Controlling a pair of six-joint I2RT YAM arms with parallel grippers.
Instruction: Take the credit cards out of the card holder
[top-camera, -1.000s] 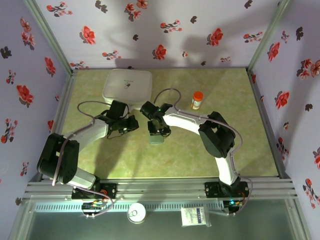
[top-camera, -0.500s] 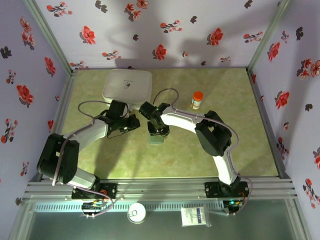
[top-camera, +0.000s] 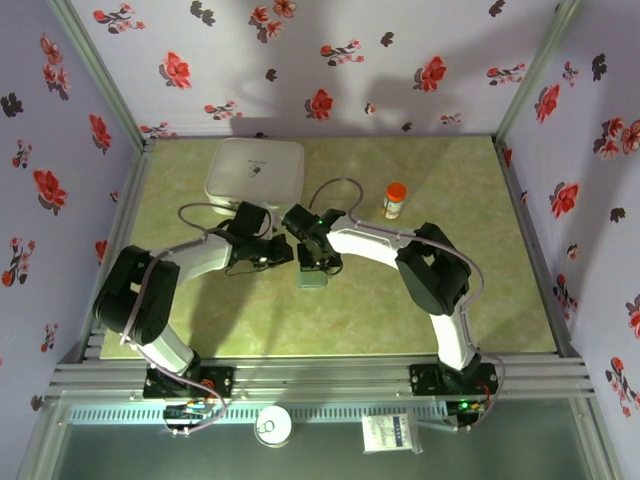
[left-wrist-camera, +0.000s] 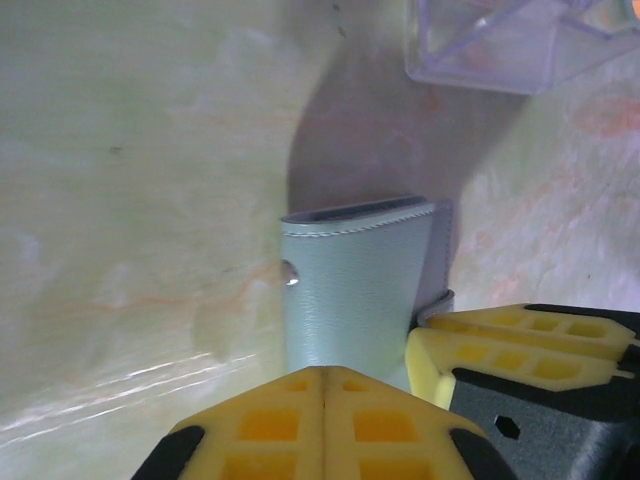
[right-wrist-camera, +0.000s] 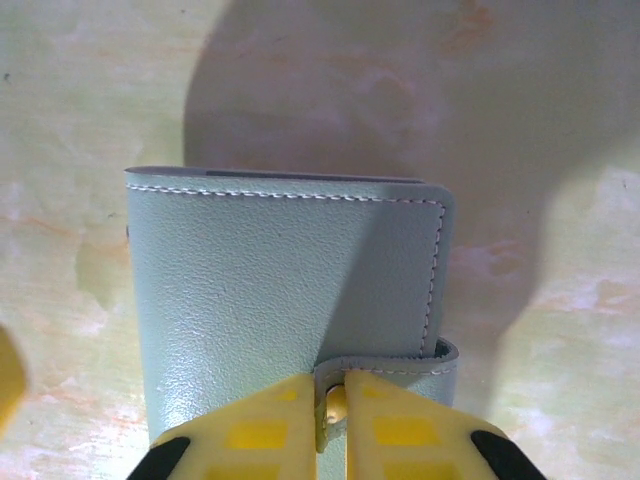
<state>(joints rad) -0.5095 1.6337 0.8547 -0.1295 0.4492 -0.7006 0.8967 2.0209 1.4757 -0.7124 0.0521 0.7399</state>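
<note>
The card holder (top-camera: 312, 279) lies closed on the green tabletop (top-camera: 422, 337), near its middle, at the same spot as a second ago. What has changed is on the left. The left arm has swung its elbow inward and forward, and its wrist has slid to the right, closer to the right arm's wrist. The right arm has barely shifted, though its jaws have nearly closed since then.

From above, the right wrist covers most of the holder, so only its near end shows. In both wrist views the yellow fingers cut off the holder's near edge. The folded cover hides whatever is inside. A clear tray (left-wrist-camera: 500, 45) beyond the holder is cropped by the top of the left wrist view. Whether the left fingertips touch the holder cannot be told.

The left gripper (left-wrist-camera: 322, 385) points at the holder's near edge, jaws pressed together with nothing between them, just beside a small metal stud (left-wrist-camera: 290, 273) on the cover's side. The right gripper (right-wrist-camera: 332, 392) reaches in from the right with the forearm bent back toward its base. It is tipped down over the holder, its jaws closing on the thin strap (right-wrist-camera: 400, 362) that wraps the corner. One of its fingers (left-wrist-camera: 510, 345) shows just beside the left gripper.
</note>
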